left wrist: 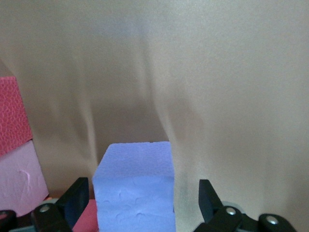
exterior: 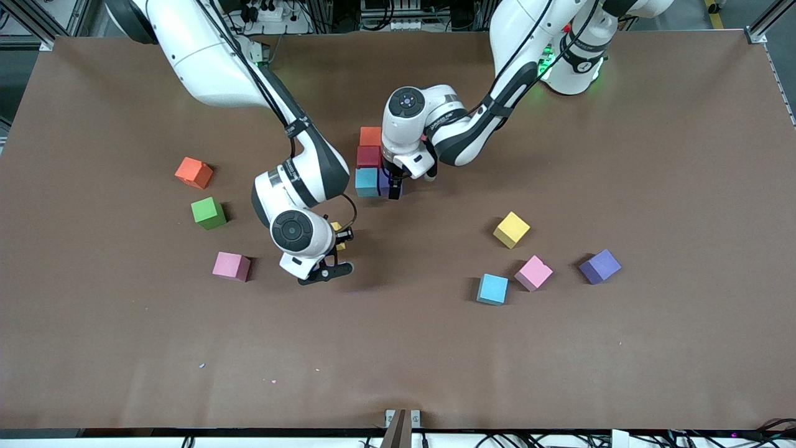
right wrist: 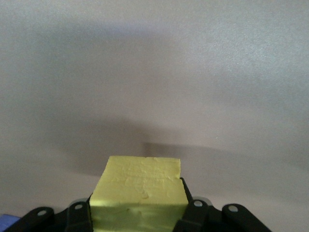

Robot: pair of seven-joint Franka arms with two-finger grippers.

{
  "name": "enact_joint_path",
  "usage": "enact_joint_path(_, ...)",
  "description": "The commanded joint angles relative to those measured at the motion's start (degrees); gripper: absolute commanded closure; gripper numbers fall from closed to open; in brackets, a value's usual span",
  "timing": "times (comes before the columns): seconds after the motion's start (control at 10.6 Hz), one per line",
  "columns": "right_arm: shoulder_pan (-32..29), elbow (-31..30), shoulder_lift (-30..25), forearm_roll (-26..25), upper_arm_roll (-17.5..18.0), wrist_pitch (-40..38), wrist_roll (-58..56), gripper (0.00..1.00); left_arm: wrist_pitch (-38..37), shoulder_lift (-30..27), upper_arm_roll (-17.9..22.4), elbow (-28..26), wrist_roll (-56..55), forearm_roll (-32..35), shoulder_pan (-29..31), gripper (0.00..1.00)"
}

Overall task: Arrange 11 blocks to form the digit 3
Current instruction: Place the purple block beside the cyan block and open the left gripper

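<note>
Starting at the left of the front view, a matte orange cube, a green cube and a pink cube lie apart. Next, the right arm bends down from the upper left; the right gripper clamps a yellow foam cube above the table. At the centre, an orange block, a red block and a light blue block form a column. The left gripper, reaching from the upper right, stands wide around a purple cube, not touching it. In the lower right lie a blue cube, a yellow cube, a pink block and a purple block.
</note>
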Motion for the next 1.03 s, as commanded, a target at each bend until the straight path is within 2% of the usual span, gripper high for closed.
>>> enact_joint_path(0.0, -0.36, -0.73, -0.60, 0.99, 0.16, -0.09, 1.00, 0.82, -1.74, -1.28, 0.43, 0.46, -1.42, 2.34, -0.48, 0.00)
enact_joint_path(0.47, 0.69, -0.74, -0.51, 1.69, 0.16, 0.09, 3.54, 0.82, -9.38, -7.25, 0.34, 0.46, 1.46, 3.31, 1.44, 0.00)
enact_joint_path(0.66, 2.78, -0.56, -0.60, 1.69, 0.25, 0.35, 7.66, 0.82, -12.99, -9.63, 0.25, 0.46, 4.80, 3.31, 4.69, 0.00)
enact_joint_path(0.94, 4.82, -1.35, -0.86, 1.60, 0.16, 1.58, 11.02, 0.81, -15.11, -10.16, 0.16, 1.94, 13.67, 2.96, 11.01, 0.00)
